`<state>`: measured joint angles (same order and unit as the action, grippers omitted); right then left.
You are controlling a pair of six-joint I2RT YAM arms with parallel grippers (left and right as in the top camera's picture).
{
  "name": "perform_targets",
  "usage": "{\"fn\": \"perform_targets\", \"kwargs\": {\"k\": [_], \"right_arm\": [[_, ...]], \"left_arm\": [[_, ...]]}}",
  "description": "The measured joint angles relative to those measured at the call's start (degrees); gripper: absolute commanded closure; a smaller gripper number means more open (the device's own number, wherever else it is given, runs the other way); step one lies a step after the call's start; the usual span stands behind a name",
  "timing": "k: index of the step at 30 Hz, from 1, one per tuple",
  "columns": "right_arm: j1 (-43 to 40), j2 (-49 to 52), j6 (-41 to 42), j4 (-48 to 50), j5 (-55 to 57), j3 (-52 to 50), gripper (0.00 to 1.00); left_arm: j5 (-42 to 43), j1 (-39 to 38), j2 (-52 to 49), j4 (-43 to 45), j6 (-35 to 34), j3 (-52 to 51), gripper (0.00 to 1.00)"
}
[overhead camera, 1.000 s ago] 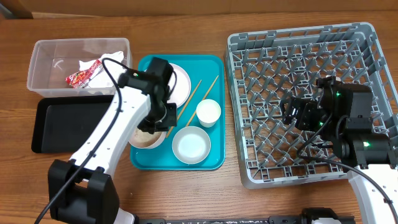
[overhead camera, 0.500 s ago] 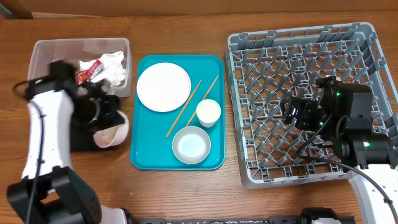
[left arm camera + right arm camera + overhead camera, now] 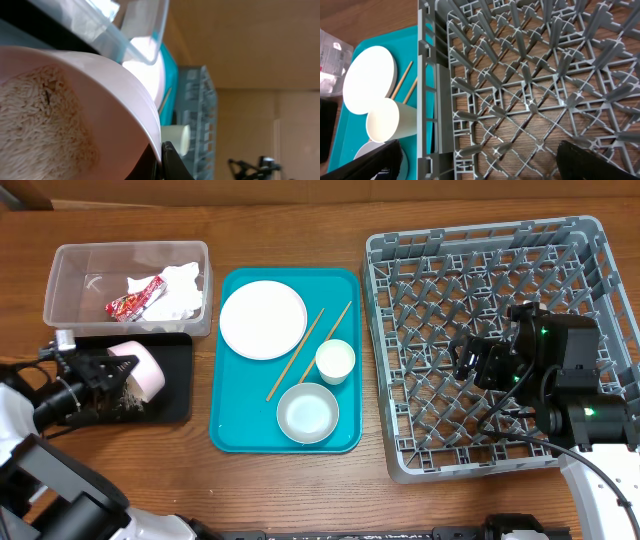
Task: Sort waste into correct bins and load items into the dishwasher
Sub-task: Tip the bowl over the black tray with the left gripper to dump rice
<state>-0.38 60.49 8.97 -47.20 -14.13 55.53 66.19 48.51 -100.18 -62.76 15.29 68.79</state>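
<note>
At the far left of the table (image 3: 290, 230), the left gripper (image 3: 112, 372) is clamped on the rim of a pink bowl (image 3: 142, 370), held over the black tray (image 3: 176, 398). The bowl is tipped on its side, its pink underside turned to the right and its mouth facing left toward the wrist. The left wrist view shows rice grains (image 3: 42, 125) heaped against the bowl's inner wall, with one dark finger (image 3: 171, 164) pressed at the rim.

Just behind the black tray stands the clear tub (image 3: 58, 280). Inside it the red wrapper (image 3: 133, 301) lies with its long axis running from lower left to upper right, touching the crumpled white tissue (image 3: 182, 288) on its right. The wrapper carries print, but it is too small to read.

Next comes the teal tray (image 3: 232, 435). A white plate (image 3: 262, 320) lies flat at its far left corner. Two chopsticks (image 3: 296, 356) lie beside it, roughly parallel, slanting from lower left to upper right. A small white cup (image 3: 335, 361) stands upright near the right edge, and a white bowl (image 3: 307, 412) sits mouth up in front of it.

On the right is the grey dish rack (image 3: 470, 255), its pegs upright. The right gripper (image 3: 478, 364) hangs above the middle of the rack with its fingers spread wide and nothing between them. In the right wrist view each dark fingertip (image 3: 372, 161) sits in a bottom corner.
</note>
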Motion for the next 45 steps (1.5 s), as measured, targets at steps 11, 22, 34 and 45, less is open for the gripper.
{"fn": "perform_targets", "kwargs": {"k": [11,22,34,45], "right_arm": [[0.0,0.0,0.0,0.0,-0.1,0.0,0.0],[0.0,0.0,0.0,0.0,-0.1,0.0,0.0],[0.0,0.0,0.0,1.1,-0.2,0.0,0.0],[0.0,0.0,0.0,1.0,-0.4,0.0,0.0]], "left_arm": [[18.9,3.1,-7.6,-1.2,-2.5,-0.2,0.96],[22.6,3.3,-7.6,4.0,-9.4,-0.3,0.96],[17.6,3.3,-7.6,7.0,-15.5,-0.6,0.96],[10.8,-0.3,-3.8,-1.4,-12.1,-0.3,0.96]]}}
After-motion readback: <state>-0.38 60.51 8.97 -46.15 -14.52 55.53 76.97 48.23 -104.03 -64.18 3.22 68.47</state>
